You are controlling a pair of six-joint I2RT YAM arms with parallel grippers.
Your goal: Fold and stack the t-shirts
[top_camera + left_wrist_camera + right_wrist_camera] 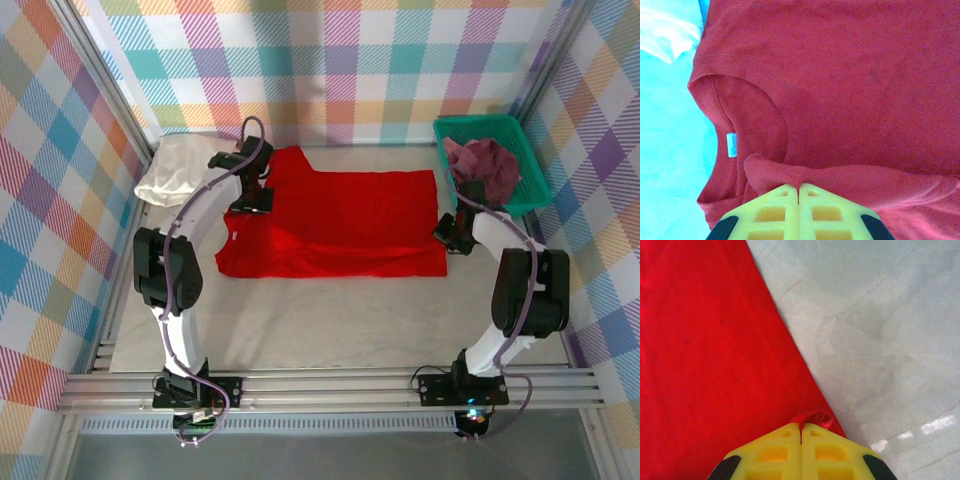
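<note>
The bright red t-shirt lies spread flat across the middle of the table, collar to the left. My left gripper is shut and empty in the air above the red shirt beside the collar and its white label. My right gripper is shut on the shirt's hem edge at the right side. The cream-white t-shirt lies bunched at the back left. The maroon-purple t-shirt sits crumpled in the green basket.
The green mesh basket stands at the back right corner against the checked wall. Bare grey table surface stretches in front of the red shirt toward the arm bases, and more of it lies right of the hem.
</note>
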